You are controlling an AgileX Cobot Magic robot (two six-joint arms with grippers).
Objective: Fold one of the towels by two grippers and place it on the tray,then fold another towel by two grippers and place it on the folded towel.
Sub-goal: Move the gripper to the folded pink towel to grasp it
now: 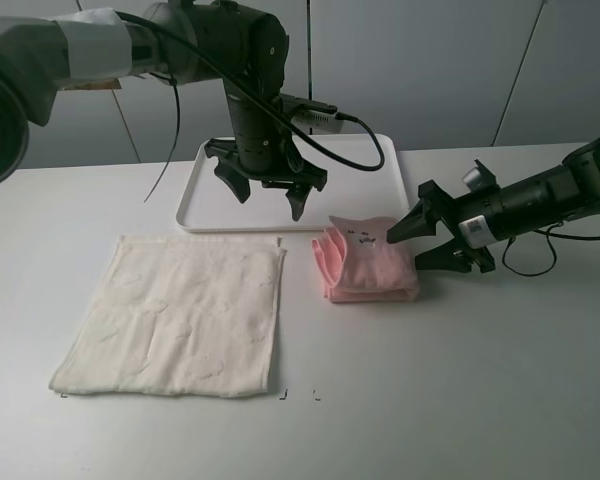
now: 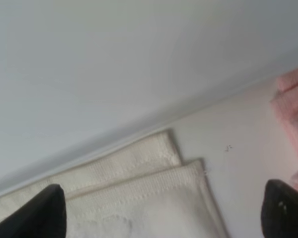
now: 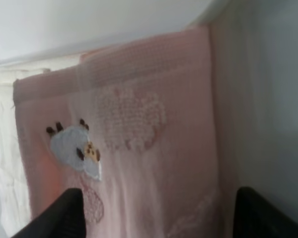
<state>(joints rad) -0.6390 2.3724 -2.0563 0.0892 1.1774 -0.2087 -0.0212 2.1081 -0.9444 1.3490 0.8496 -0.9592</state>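
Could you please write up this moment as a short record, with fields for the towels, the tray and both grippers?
Pink towel: folded, on the table by the tray's front right corner
Cream towel: lying flat on the table, left of the pink towel
Tray: holds no towel yet
Left gripper: open, above the tray's front edge, holding nothing
Right gripper: open, tips at the pink towel's right edge

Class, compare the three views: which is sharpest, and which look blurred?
Exterior high: sharp, evenly lit, no glare. Left wrist: cream towel hazy, fingertips mere dark blurs. Right wrist: pink towel fills the middle of the frame, soft-focused.
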